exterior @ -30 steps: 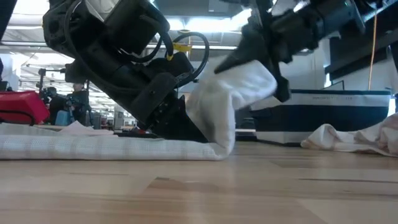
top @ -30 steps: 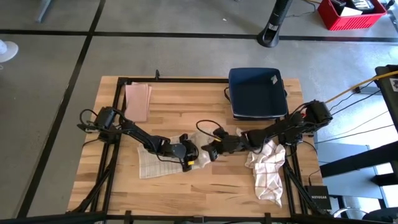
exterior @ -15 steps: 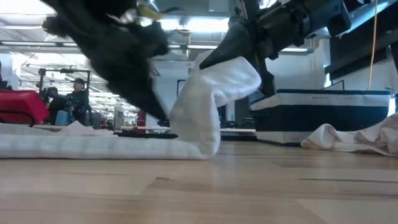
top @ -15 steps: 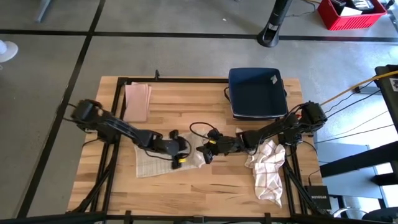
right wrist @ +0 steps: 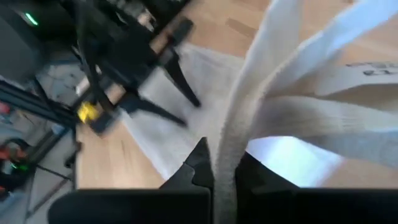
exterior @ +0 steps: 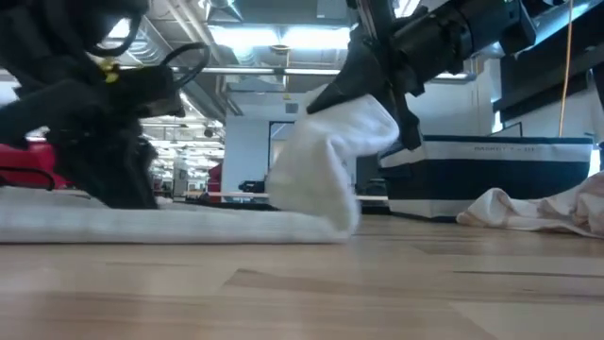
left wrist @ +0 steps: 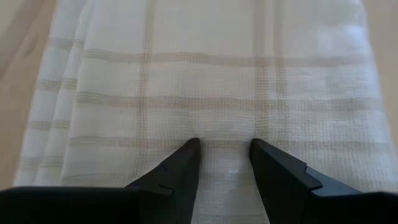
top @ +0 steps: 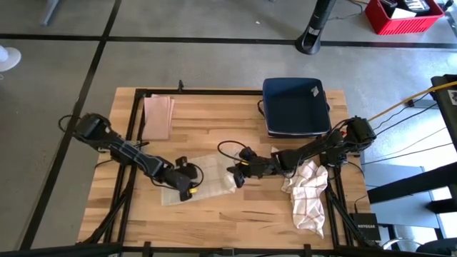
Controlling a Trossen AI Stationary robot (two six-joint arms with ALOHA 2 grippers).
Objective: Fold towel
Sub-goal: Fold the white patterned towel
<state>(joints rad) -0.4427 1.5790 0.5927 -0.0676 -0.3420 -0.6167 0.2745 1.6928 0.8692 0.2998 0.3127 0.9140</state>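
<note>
We see the towel (top: pixel 202 178), white with faint beige check lines, lying mostly flat on the wooden table (top: pixel 235 214), just in front of the table's middle. Its right end is lifted off the wood and curls upward in a thick fold, arching back over the flat part; in the low view that raised end (exterior: pixel 330 161) stands like a rounded hump. The flat part (left wrist: pixel 211 81) shows several layered edges along one side, so it is already doubled over. Its weave is waffled.
</note>
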